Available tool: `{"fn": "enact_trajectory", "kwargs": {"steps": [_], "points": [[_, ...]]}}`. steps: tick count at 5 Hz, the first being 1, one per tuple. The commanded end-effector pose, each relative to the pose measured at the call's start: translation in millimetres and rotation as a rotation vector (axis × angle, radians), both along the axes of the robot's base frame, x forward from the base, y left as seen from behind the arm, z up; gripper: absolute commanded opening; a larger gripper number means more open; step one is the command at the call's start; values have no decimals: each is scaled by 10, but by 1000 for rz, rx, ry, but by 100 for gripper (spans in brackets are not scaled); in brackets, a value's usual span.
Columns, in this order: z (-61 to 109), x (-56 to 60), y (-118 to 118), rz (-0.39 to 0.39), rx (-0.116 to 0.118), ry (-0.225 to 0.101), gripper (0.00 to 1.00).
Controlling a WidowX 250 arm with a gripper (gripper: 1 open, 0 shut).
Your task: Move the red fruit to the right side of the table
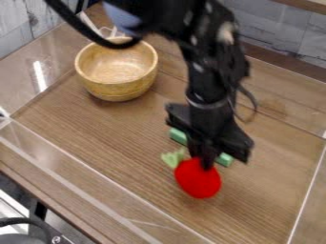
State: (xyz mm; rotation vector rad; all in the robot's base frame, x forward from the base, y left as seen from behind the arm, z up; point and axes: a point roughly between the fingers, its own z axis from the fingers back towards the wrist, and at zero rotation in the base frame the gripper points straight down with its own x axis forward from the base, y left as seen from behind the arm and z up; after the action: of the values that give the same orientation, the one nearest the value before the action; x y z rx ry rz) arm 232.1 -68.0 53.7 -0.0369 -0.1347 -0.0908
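Tabletop: here's the brown wood-grain tabletop (95,162), low clear walls round it!
End effector: the black end effector (201,157) is pinching the red fruit!
Red fruit: the red fruit (197,179), right of centre, near side, leafy stem showing!
Green block: the green block (234,148) lies partly behind the arm!
Bowl: wooden bowl (114,74), far left!

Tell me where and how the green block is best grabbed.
Probably across its narrow width, from above: the green block is long, flat and lies flat, its far end uncovered, while the end effector hides its middle.
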Motion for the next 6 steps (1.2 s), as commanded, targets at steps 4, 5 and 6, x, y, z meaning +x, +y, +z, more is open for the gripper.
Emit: {"fn": "enact_trajectory", "kwargs": {"steps": [4, 5, 6], "points": [[147, 52, -293, -96, -11, -89, 0], [96, 74, -251, -148, -17, -98, 0], [-2, 88, -324, -152, -19, -106, 0]]}}
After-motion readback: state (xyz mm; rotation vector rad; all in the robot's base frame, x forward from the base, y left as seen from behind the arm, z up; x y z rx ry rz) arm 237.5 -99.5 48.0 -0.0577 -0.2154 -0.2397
